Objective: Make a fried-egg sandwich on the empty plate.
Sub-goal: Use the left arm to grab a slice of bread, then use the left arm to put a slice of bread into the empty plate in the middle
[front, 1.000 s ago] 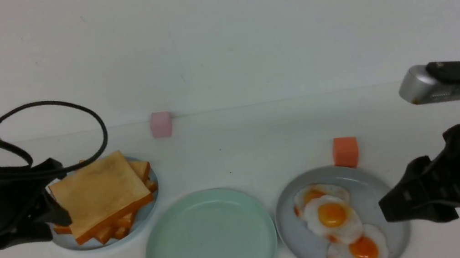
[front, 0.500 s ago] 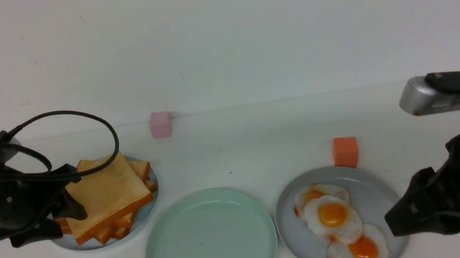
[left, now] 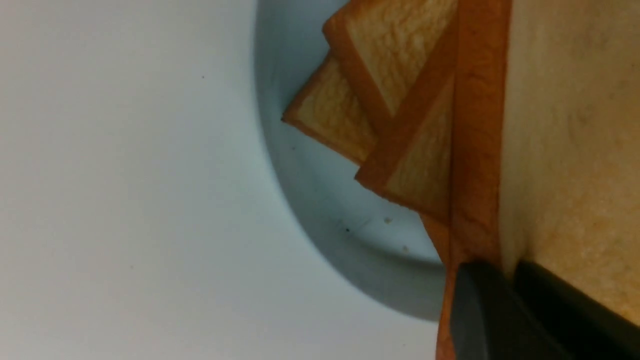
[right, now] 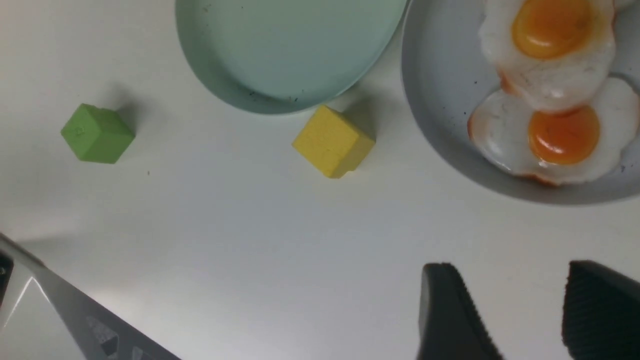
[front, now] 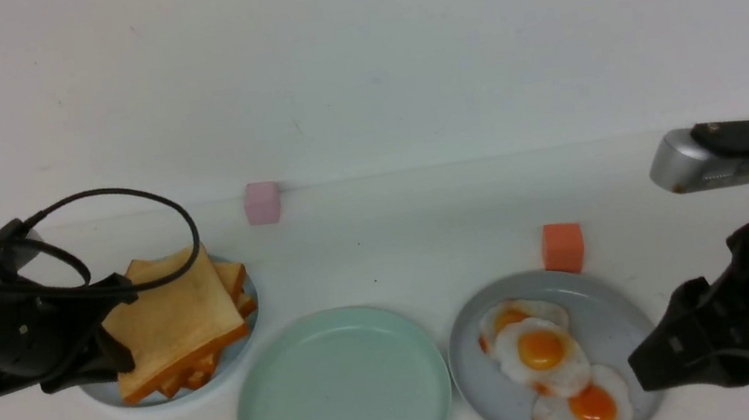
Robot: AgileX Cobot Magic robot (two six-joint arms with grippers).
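The top slice (front: 173, 317) is pinched at its edge by the left gripper (front: 115, 354); it could slip, or the pile (front: 228, 274) be dragged. The plate (front: 342, 395) lies bare at the pile's 4 o'clock. The right gripper (right: 512, 272) is held wide, empty.

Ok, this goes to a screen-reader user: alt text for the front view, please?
The left gripper has its jaws shut on the top toast of a pile on a blue-grey plate, at left. An empty mint plate lies in the middle; to its right, three fried eggs on a grey plate, with the right gripper beside it.
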